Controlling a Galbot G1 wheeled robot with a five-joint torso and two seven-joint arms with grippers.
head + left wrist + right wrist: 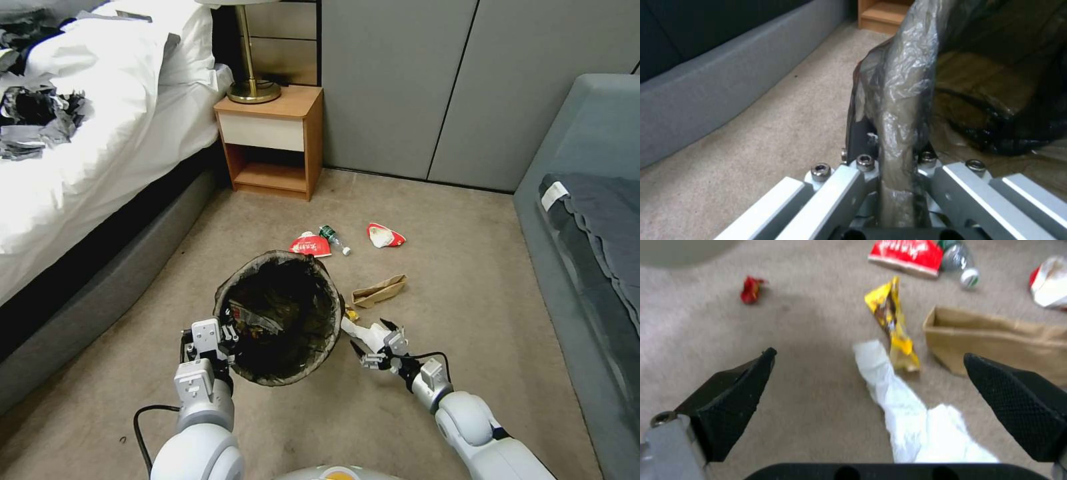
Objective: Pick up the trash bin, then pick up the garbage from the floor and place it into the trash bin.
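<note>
Trash bin held off carpet by my left gripper, fingers clamped on near rim, bag liner pinched between them; bin mouth tilted toward me, some wrappers inside; my right gripper low over carpet just right of bin, fingers spread wide around white tissue; yellow wrapper touching tissue's far end; brown paper bag beside it; red packet, small bottle, second red-and-white packet farther off, toward nightstand.
</note>
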